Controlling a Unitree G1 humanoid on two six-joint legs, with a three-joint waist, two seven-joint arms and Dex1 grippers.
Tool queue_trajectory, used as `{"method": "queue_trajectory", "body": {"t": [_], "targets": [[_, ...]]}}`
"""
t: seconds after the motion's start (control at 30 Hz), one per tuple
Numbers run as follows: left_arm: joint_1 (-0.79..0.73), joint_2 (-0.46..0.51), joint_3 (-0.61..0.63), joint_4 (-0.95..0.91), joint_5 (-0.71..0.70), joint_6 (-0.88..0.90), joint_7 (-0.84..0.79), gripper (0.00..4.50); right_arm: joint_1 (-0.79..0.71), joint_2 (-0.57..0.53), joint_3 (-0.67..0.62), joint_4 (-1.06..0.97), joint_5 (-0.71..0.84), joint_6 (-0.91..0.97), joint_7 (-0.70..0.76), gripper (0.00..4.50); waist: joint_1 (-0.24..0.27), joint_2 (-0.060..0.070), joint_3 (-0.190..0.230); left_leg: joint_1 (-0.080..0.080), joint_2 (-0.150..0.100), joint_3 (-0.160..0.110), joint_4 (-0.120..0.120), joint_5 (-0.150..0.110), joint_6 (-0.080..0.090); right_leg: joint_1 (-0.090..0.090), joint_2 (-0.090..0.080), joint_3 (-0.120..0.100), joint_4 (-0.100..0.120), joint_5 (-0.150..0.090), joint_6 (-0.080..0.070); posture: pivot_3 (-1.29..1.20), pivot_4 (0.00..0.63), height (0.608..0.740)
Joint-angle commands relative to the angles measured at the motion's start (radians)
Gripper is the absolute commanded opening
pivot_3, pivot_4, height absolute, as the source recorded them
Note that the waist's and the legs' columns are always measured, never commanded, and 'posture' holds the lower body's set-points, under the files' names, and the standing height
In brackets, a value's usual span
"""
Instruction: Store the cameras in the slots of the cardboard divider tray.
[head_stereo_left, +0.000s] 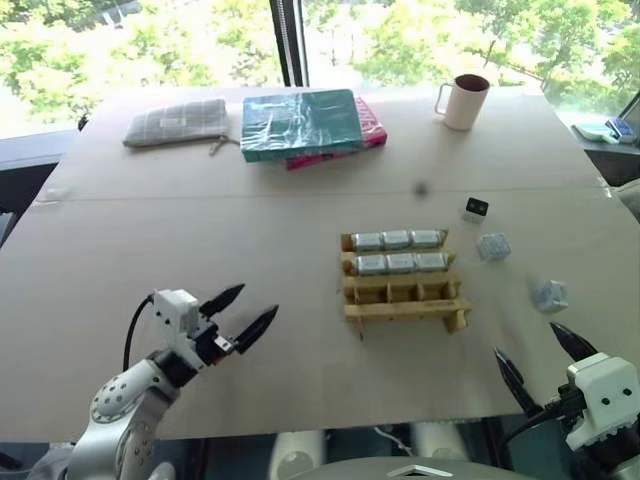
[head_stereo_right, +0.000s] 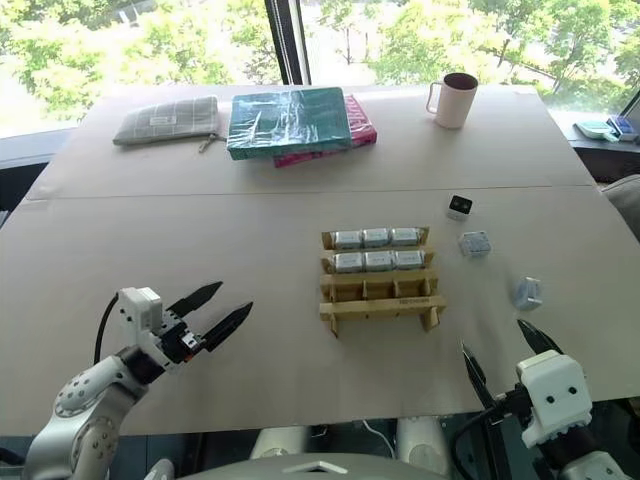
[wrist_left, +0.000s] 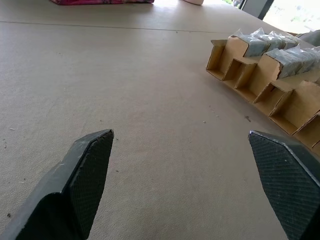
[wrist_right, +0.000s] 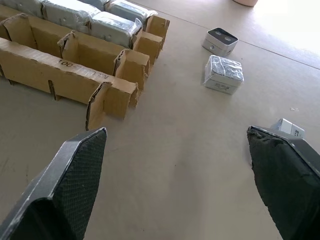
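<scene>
In the left eye view, nearest are the two grippers. The left gripper (head_stereo_left: 243, 313) hovers over the desk (head_stereo_left: 200, 230) with its fingers spread wide and nothing between them. The right gripper (head_stereo_left: 540, 360) at the desk's near edge is just as wide and bare. Mid-desk stands the tray (head_stereo_left: 403, 283): its two far rows hold six cameras (head_stereo_left: 398, 251), its near row is bare. Right of it lie a wrapped camera (head_stereo_left: 493, 246), another (head_stereo_left: 549, 294) and a small black-faced block (head_stereo_left: 476, 209), perhaps unwrapped. Far back lie a pouch (head_stereo_left: 178, 123), a teal book (head_stereo_left: 299, 122) on a pink one, and a mug (head_stereo_left: 463, 101).

The left wrist view shows the tray beyond open fingers (wrist_left: 82, 180).

The right wrist view shows the tray's corner and the loose cameras.
</scene>
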Motion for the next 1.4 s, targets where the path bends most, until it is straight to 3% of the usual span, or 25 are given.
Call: {"method": "queue_trajectory", "body": {"t": [0.03,0.2,0.33,0.43,0.53,0.7,0.93,1.07,1.2,1.23,1.33,1.4], "targets": [[0.078,-0.018,-0.007,-0.086,-0.033,-0.062,-0.071,4.50,-0.025,-0.009,-0.027,-0.061,-0.004,0.083,-0.051,4.46,0.000,0.000,0.000,0.000,0.000,0.000,0.000,0.000,0.000,0.000,0.000,0.000,0.000,0.000,0.000,0.00,0.150,0.740],[0.107,0.059,0.014,-0.213,-0.267,0.008,-0.276,4.50,-0.147,-0.050,-0.084,-0.199,-0.016,0.455,-0.167,4.46,0.002,-0.001,-0.001,0.000,0.001,0.002,0.001,0.000,0.000,0.000,-0.008,-0.006,0.001,0.000,0.000,0.00,0.150,0.740],[-0.041,0.323,0.166,-0.302,-0.563,0.209,-0.296,4.50,-0.322,-0.103,-0.177,-0.190,0.070,0.743,-0.199,4.46,0.019,0.003,0.001,0.000,0.001,-0.004,0.002,0.000,0.000,0.000,-0.007,-0.016,0.004,0.002,-0.003,0.00,0.150,0.740],[-0.131,0.438,0.230,-0.338,-0.695,0.292,-0.237,4.50,-0.455,-0.124,-0.234,-0.159,0.116,0.949,-0.223,4.46,0.019,0.009,0.002,0.001,0.001,-0.005,0.004,0.000,0.000,0.001,-0.006,-0.016,0.005,0.002,-0.003,0.00,0.150,0.740],[-0.306,0.468,0.129,-0.265,-0.675,0.339,-0.208,4.50,-0.587,-0.142,-0.286,-0.117,0.148,1.120,-0.241,4.46,0.020,0.010,0.002,0.001,-0.004,-0.002,0.005,0.000,0.001,0.001,0.000,-0.015,0.004,0.002,-0.002,0.00,0.150,0.740],[-0.490,0.423,-0.047,-0.123,-0.521,0.346,-0.281,4.50,-0.733,-0.164,-0.315,-0.058,0.182,1.303,-0.240,4.46,0.026,0.010,0.003,0.001,-0.007,-0.002,0.005,0.003,0.005,0.001,0.004,-0.014,0.006,0.004,0.002,0.00,0.150,0.740],[-0.473,0.385,-0.097,-0.081,-0.366,0.276,-0.390,4.50,-0.859,-0.186,-0.306,0.029,0.177,1.451,-0.248,4.46,0.023,0.009,0.003,0.001,-0.007,-0.001,0.007,0.003,0.005,0.001,0.004,-0.011,0.007,0.003,0.001,0.00,0.150,0.740],[-0.430,0.380,-0.091,-0.075,-0.317,0.235,-0.467,4.50,-0.872,-0.200,-0.295,0.047,0.170,1.457,-0.243,3.36,0.024,0.009,0.003,0.001,-0.006,-0.001,0.007,0.003,0.005,0.001,0.005,-0.011,0.007,0.003,0.001,0.00,0.150,0.740],[-0.401,0.369,-0.076,-0.057,-0.286,0.196,-0.517,4.50,-0.876,-0.217,-0.287,0.061,0.166,1.446,-0.241,1.20,0.025,0.009,0.003,0.001,-0.005,-0.001,0.007,0.003,0.005,0.001,0.004,-0.012,0.007,0.002,0.000,0.00,0.150,0.740],[-0.395,0.366,-0.072,-0.053,-0.283,0.189,-0.525,4.50,-0.875,-0.222,-0.286,0.062,0.166,1.444,-0.239,0.93,0.024,0.009,0.003,0.001,-0.005,-0.001,0.007,0.003,0.005,0.001,0.004,-0.012,0.007,0.002,0.000,0.00,0.150,0.740],[-0.358,0.349,-0.050,-0.045,-0.280,0.163,-0.549,4.50,-0.810,-0.339,-0.201,0.016,0.146,1.241,-0.161,0.86,0.025,0.010,0.004,0.001,-0.002,0.000,0.007,0.003,0.005,0.001,0.004,-0.011,0.007,0.002,0.000,0.00,0.150,0.740],[-0.337,0.340,-0.039,-0.042,-0.280,0.153,-0.556,4.50,-0.806,-0.362,-0.179,-0.014,0.210,1.083,-0.046,0.86,0.024,0.010,0.004,0.001,-0.003,0.000,0.007,0.003,0.005,0.001,0.004,-0.011,0.007,0.002,0.000,0.00,0.150,0.740]]}}
